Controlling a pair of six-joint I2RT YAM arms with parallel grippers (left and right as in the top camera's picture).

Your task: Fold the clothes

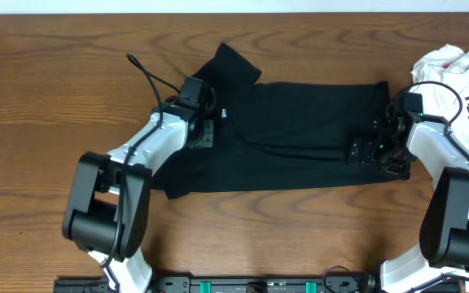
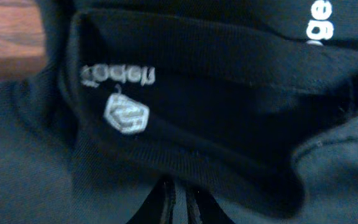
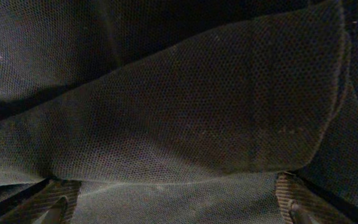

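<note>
Mesh-textured cloth of the black shirt point(image 3: 185, 112) fills the right wrist view. A fold of it lies over and between the two fingers point(image 3: 55, 202), which show only at the bottom corners. The right gripper point(image 3: 174, 198) is spread wide, touching the cloth but closing on nothing. From overhead it sits at the shirt's right edge, with the right arm point(image 1: 434, 150) reaching in from the side. The left gripper point(image 2: 180, 198) is the opposite: its two dark fingers stand pressed together at the bottom middle of the left wrist view, with black cloth bunched right at their tips. It appears to pinch a fold of the shirt, though the picture is dim there. Just above them lies the collar point(image 2: 216, 124), folded open, showing a small white woven label point(image 2: 125, 116) with a line of white lettering point(image 2: 118, 74) over it. More white print point(image 2: 319, 22) shows at the top right corner. The shirt lies spread sideways across the middle of the wooden tabletop point(image 1: 55, 98), mostly flat. One sleeve point(image 1: 234, 61) points up and away near the left arm point(image 1: 149, 146), and a lower corner trails toward that arm's base. A heap of white clothes point(image 1: 454, 69) sits at the far right edge of the tabletop — just past the right arm.
</note>
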